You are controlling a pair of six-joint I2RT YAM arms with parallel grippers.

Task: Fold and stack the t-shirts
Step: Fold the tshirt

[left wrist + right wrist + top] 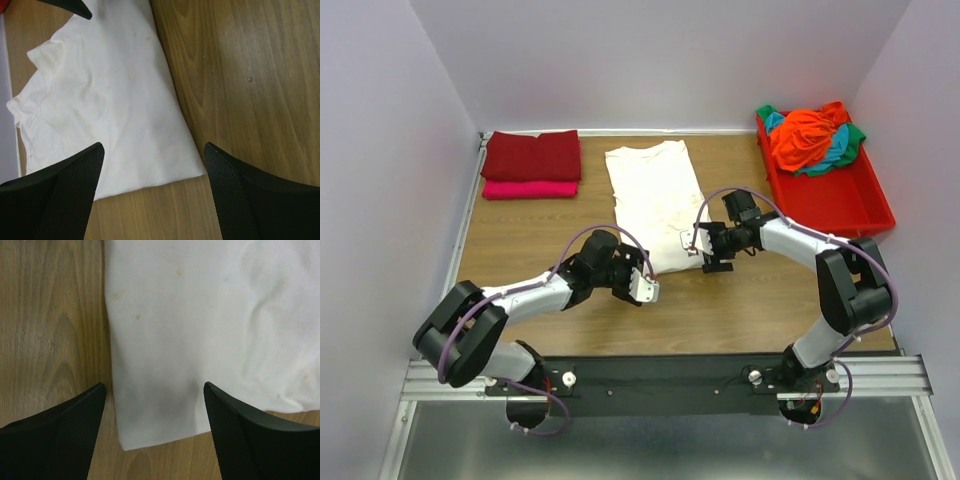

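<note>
Toward the table's (750, 310) near edge, left gripper (645, 289) and right gripper (700, 243) are held apart; the cream-white t-shirt (650, 185) could be skewed by uneven pinches.

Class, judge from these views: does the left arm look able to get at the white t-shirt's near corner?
Probably yes. The left end effector is open right above that corner of the white t-shirt, with only bare wooden table beside it and nothing in between.
</note>
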